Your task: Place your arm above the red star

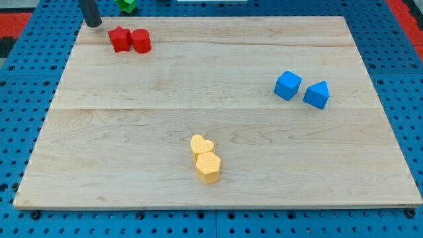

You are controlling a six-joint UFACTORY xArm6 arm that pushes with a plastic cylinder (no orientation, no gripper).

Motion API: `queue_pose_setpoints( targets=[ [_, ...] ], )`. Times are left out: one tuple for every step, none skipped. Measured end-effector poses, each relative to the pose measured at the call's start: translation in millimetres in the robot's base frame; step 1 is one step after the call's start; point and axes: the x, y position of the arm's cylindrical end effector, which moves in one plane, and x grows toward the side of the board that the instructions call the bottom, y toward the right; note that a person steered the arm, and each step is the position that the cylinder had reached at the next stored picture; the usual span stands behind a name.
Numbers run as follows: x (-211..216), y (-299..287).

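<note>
The red star [119,38] lies near the board's top left corner. A red cylinder [141,41] touches its right side. My tip [94,24] is at the board's top left edge, up and to the left of the red star, with a small gap between them. The rod runs up out of the view's top.
A blue cube [287,85] and a blue triangular block [317,94] sit at the right. A yellow heart [201,144] touches a yellow hexagon [208,166] near the bottom centre. A green block [126,5] lies beyond the wooden board [218,112], at the view's top.
</note>
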Motion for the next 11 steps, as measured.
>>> queue_pose_setpoints(
  targets=[
    [-4.2,0.0],
    [-7.0,0.0],
    [-9.5,0.0],
    [-11.4,0.0],
    [-13.9,0.0],
    [-15.9,0.0],
    [-16.1,0.0],
    [-16.0,12.3],
    [-16.3,22.2],
    [-16.8,39.1],
    [-17.1,52.0]
  ],
)
